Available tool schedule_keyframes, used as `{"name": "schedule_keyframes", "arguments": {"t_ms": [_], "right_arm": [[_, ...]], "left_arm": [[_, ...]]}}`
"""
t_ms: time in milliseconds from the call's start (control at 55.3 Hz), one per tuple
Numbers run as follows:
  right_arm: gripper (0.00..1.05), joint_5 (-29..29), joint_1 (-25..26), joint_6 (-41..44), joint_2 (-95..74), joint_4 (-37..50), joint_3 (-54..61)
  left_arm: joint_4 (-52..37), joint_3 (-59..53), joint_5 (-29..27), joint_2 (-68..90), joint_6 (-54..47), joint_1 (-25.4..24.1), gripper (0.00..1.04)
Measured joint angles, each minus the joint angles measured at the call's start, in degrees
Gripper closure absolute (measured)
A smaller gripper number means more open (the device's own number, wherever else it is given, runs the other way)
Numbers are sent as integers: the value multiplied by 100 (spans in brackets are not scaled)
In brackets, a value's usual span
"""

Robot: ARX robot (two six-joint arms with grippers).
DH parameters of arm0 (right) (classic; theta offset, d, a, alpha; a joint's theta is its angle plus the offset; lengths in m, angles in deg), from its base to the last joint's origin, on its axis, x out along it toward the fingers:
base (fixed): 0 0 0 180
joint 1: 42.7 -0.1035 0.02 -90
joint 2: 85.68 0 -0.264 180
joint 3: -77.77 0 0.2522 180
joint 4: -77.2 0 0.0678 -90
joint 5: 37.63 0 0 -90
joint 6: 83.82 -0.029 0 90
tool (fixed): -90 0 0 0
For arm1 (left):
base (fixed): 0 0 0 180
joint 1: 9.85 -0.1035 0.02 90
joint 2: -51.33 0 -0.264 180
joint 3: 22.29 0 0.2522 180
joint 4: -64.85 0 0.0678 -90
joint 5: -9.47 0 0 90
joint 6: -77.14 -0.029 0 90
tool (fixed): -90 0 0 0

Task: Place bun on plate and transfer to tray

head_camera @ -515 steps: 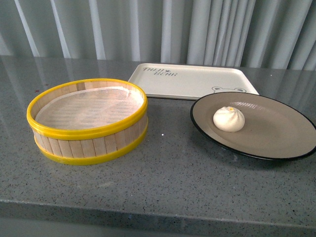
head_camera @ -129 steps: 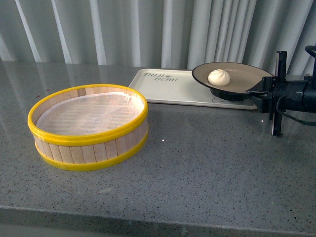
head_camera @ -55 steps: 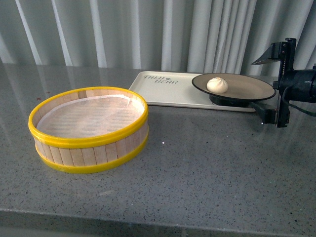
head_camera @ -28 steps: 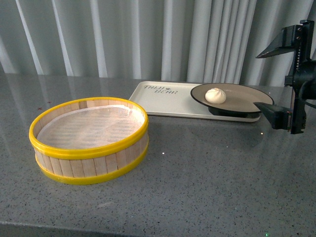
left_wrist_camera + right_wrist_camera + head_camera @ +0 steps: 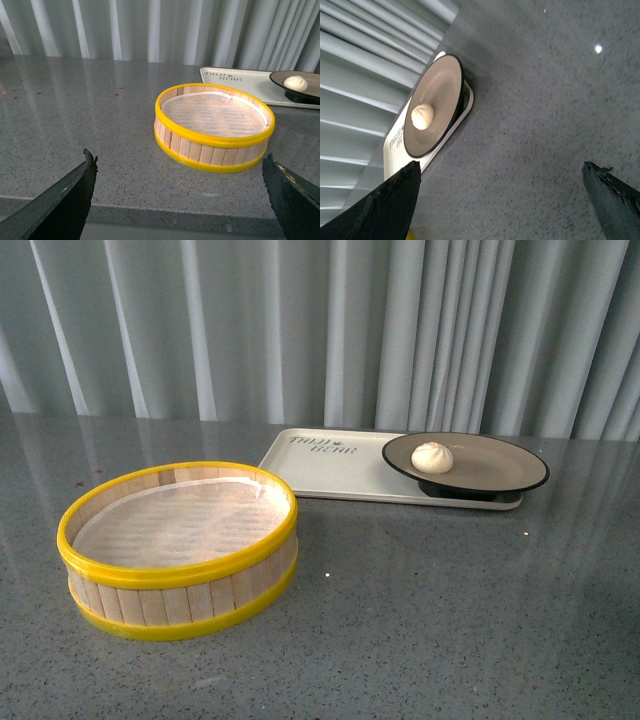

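Observation:
The bun (image 5: 432,457) sits on the black-rimmed plate (image 5: 500,465), and the plate rests on the right end of the cream-white tray (image 5: 330,462) at the back of the counter. Neither arm shows in the front view. My left gripper (image 5: 182,162) is open and empty, low over the counter's front edge, with the bun (image 5: 295,83), plate (image 5: 310,80) and tray (image 5: 235,80) far off. My right gripper (image 5: 502,172) is open and empty above bare counter, away from the plate (image 5: 445,85), the bun (image 5: 423,115) and the tray (image 5: 395,145).
A yellow-rimmed wooden steamer basket (image 5: 180,540) with a white liner stands at the front left; it also shows in the left wrist view (image 5: 215,125). Grey speckled counter (image 5: 450,590) lies around it. Pleated grey curtains hang behind.
My right gripper set the plate with the bun on the tray's right end, opened, lifted away and left the front view. The view has tilted up slightly.

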Motion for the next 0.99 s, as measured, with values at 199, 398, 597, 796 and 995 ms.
{"name": "schedule_keyframes", "arguments": {"t_ms": [199, 398, 597, 796, 995], "right_arm": [[38, 728, -28, 3543, 11, 3102, 1263], [72, 706, -26, 5093, 717, 3289, 1871], [104, 706, -22, 5335, 1309, 3077, 2286], [103, 704, -22, 5375, 1998, 2702, 2618], [103, 706, -22, 5379, 2527, 2616, 2944]], "left_arm": [[0, 0, -9, 4, 0, 0, 7], [0, 0, -7, 2, 0, 0, 7], [0, 0, -7, 0, 0, 0, 7], [0, 0, -4, 0, 0, 0, 7], [0, 0, -4, 0, 0, 0, 7]]}}
